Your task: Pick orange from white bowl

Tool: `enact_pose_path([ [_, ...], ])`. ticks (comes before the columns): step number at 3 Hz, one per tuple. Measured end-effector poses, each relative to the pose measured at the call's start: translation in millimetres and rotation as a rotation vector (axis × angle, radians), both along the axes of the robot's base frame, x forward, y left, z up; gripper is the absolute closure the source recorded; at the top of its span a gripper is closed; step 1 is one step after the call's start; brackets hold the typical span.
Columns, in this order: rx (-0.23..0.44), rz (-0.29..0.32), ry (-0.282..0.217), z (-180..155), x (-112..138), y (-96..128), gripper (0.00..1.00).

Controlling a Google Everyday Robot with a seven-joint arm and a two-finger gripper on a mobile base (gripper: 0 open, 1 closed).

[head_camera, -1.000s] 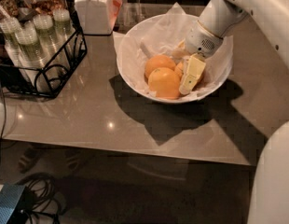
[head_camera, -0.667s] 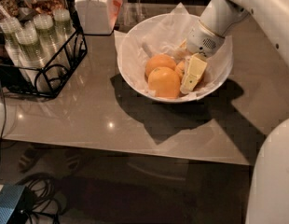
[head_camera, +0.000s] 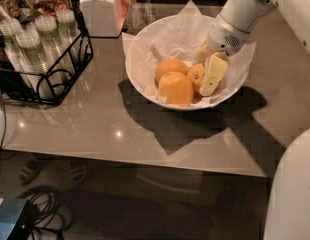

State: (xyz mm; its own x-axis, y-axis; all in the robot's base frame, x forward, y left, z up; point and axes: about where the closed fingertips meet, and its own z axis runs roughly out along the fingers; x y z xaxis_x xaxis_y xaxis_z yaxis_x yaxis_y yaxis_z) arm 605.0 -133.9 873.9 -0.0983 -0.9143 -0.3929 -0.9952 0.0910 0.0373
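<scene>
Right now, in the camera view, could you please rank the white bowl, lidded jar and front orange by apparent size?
1. White bowl
2. Lidded jar, top cropped
3. Front orange
The end effector hangs in the bowl at the right-hand orange.

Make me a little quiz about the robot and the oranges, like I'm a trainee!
1. True or false: the gripper is down inside the bowl.
2. How many oranges show in the bowl?
3. What stands to the left of the bowl in the picture? A: a wire rack of cups. B: a kettle. C: a laptop.
Key: 1 true; 2 three; 3 A.
</scene>
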Motion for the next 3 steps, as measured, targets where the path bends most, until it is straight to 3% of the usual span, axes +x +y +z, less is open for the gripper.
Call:
enact_pose_path([
  [2,-0.065,-0.050,-0.097,32.8,1.8,-19.4,0.54],
  [3,-0.024,-0.030,-0.061,21.6,-1.6,-15.3,0.50],
])
